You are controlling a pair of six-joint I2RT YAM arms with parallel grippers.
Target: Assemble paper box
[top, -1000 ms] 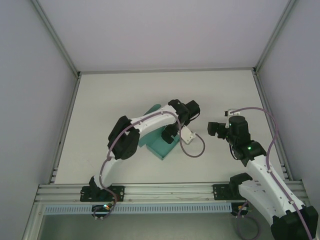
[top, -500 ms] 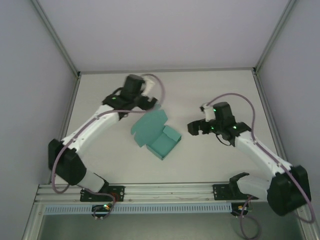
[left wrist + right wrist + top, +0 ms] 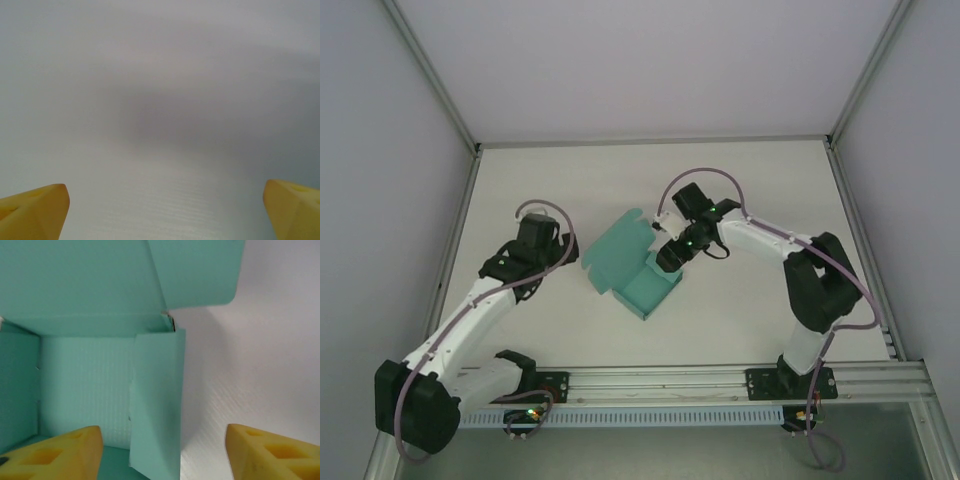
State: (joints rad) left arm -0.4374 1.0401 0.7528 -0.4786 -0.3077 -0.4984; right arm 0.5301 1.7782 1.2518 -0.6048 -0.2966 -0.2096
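Note:
The teal paper box point(image 3: 620, 255) lies mid-table as a shallow open tray with its lid panel spread flat to the far left. My right gripper point(image 3: 670, 258) is at the tray's right side. In the right wrist view the box point(image 3: 90, 370) sits close up, and its upright side flap point(image 3: 157, 400) stands between the yellow fingers of my right gripper point(image 3: 162, 429), with a gap on each side. That gripper is open. My left gripper point(image 3: 558, 252) hovers left of the box, apart from it. In the left wrist view my left gripper point(image 3: 165, 186) is open wide over bare table.
The white table point(image 3: 750, 310) is walled by grey panels on three sides, with an aluminium rail point(image 3: 660, 380) along the near edge. The right arm's elbow point(image 3: 815, 285) stands right of the box.
My right arm has reached left to the box's right wall, and its jaws have narrowed around the flap. My left arm has swung back from behind the box to its left.

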